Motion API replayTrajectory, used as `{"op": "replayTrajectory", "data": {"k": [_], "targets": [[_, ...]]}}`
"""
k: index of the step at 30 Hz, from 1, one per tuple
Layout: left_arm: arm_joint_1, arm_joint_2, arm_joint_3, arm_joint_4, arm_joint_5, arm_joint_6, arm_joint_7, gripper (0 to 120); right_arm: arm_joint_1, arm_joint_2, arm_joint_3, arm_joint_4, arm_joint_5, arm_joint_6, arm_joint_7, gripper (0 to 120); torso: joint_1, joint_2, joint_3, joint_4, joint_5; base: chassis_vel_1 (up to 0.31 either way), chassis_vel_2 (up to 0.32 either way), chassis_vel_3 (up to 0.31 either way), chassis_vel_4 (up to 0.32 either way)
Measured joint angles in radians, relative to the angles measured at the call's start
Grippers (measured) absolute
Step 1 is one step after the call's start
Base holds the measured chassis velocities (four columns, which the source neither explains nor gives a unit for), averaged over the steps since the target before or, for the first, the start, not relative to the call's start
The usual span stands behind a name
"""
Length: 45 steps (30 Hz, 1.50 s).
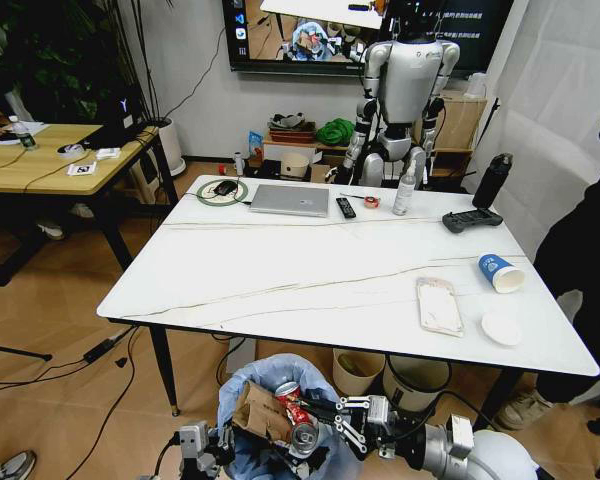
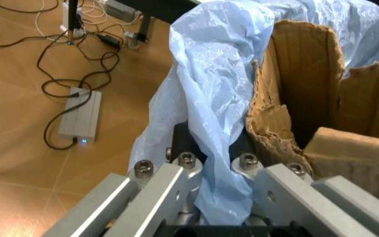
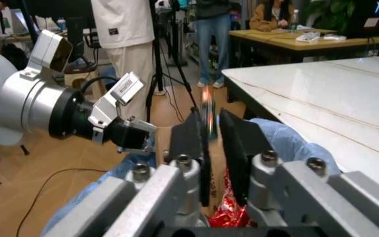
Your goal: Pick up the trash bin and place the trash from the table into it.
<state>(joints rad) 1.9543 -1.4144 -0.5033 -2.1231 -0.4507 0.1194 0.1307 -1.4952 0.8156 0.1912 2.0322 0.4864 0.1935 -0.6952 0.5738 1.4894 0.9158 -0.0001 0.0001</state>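
The trash bin [image 1: 270,375], lined with a crinkly light-blue bag [image 2: 209,74], hangs low in front of the table's near edge. My left gripper [image 1: 202,440] [image 2: 212,158] is shut on its rim and bag. Torn brown cardboard [image 1: 255,410] [image 2: 308,98] stands inside. My right gripper [image 1: 340,420] [image 3: 209,133] is over the bin's mouth, opening above a crushed red can [image 1: 298,412] [image 3: 229,212]. On the white marble table [image 1: 310,260], at the right, lie a clear plastic package [image 1: 439,305], a blue paper cup [image 1: 500,272] on its side and a white disc [image 1: 501,328].
At the table's far side are a laptop [image 1: 290,200], a remote [image 1: 346,207], bottles [image 1: 404,190] and a game controller [image 1: 472,220]. A cream bin [image 1: 358,372] and a round bin [image 1: 415,380] stand under the table. A person [image 1: 590,250] stands at its right end.
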Motion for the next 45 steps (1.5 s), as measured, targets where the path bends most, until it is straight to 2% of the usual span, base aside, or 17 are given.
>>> {"op": "replayTrajectory", "data": {"k": [1, 4, 8, 9, 10, 13, 14, 15, 19, 25, 32, 45], "targets": [[0.0, 0.0, 0.0, 0.0, 0.0, 0.0, 0.0, 0, 0.0, 0.0, 0.0, 0.0, 0.0, 0.0, 0.0, 11, 0.0, 0.0, 0.0, 0.0, 0.0, 0.0, 0.0, 0.0, 0.0], [-0.002, 0.0, 0.005, 0.001, 0.0, 0.0, 0.0, 0, -0.002, 0.0, 0.007, 0.0, -0.001, 0.0, 0.004, 26, 0.0, 0.0, 0.0, 0.0, 0.0, 0.0, 0.0, 0.0, 0.0], [-0.005, -0.002, 0.008, 0.003, 0.0, 0.001, 0.0, 0, 0.001, 0.002, 0.016, -0.004, 0.0, 0.0, 0.012, 39, 0.0, 0.0, 0.0, 0.0, 0.0, 0.0, 0.0, 0.0, 0.0], [-0.005, -0.002, 0.008, 0.003, 0.0, 0.001, 0.0, 0, 0.001, 0.002, 0.016, -0.004, 0.0, 0.0, 0.012, 39, 0.0, 0.0, 0.0, 0.0, 0.0, 0.0, 0.0, 0.0, 0.0], [-0.006, -0.003, 0.007, 0.004, 0.0, 0.001, 0.0, 0, 0.006, 0.009, 0.026, 0.0, 0.007, -0.001, 0.026, 46, 0.0, 0.0, 0.0, -0.0001, -0.0001, 0.0, 0.0, 0.0, 0.0], [-0.007, -0.002, -0.002, 0.005, 0.0, 0.001, 0.0, 0, 0.048, 0.044, 0.08, 0.014, 0.054, -0.029, 0.121, 57, 0.0, 0.0, 0.0, -0.0001, 0.0002, 0.0, 0.0, 0.0, 0.0], [-0.006, -0.002, -0.007, 0.005, 0.0, 0.0, 0.0, 0, 0.075, 0.062, 0.131, 0.014, 0.078, -0.059, 0.213, 65, 0.0, 0.0, 0.0, 0.0002, 0.0003, 0.0, 0.0, 0.0, 0.0], [-0.006, -0.002, -0.007, 0.005, 0.0, 0.0, 0.0, 0, 0.075, 0.062, 0.131, 0.014, 0.078, -0.059, 0.213, 65, 0.0, 0.0, 0.0, 0.0002, 0.0003, 0.0, 0.0, 0.0, 0.0], [-0.002, -0.001, -0.02, 0.005, -0.001, -0.005, 0.0, 0, 0.134, 0.081, 0.277, -0.049, 0.122, -0.144, 0.4, 79, 0.0, 0.0, 0.0, 0.0003, -0.0001, 0.0, 0.0, 0.0, 0.0], [0.001, -0.001, -0.033, 0.001, -0.001, -0.012, 0.0, 0, 0.159, 0.052, 0.401, -0.189, 0.093, -0.252, 0.5, 98, 0.0, 0.0, 0.0, 0.0, 0.0002, 0.0, 0.0, 0.0, 0.0], [-0.001, -0.006, -0.033, 0.001, -0.001, -0.013, 0.001, 0, 0.11, 0.021, 0.408, -0.235, 0.037, -0.364, 0.529, 100, 0.0, 0.0, 0.0, -0.0002, 0.0001, 0.0, 0.0, 0.0, 0.0], [-0.002, -0.008, -0.032, 0.003, -0.003, -0.011, 0.0, 0, 0.124, 0.024, 0.405, -0.311, 0.055, -0.455, 0.644, 100, 0.0, 0.0, 0.0, 0.0001, -0.0001, 0.0, 0.0, 0.0, 0.0]]}}
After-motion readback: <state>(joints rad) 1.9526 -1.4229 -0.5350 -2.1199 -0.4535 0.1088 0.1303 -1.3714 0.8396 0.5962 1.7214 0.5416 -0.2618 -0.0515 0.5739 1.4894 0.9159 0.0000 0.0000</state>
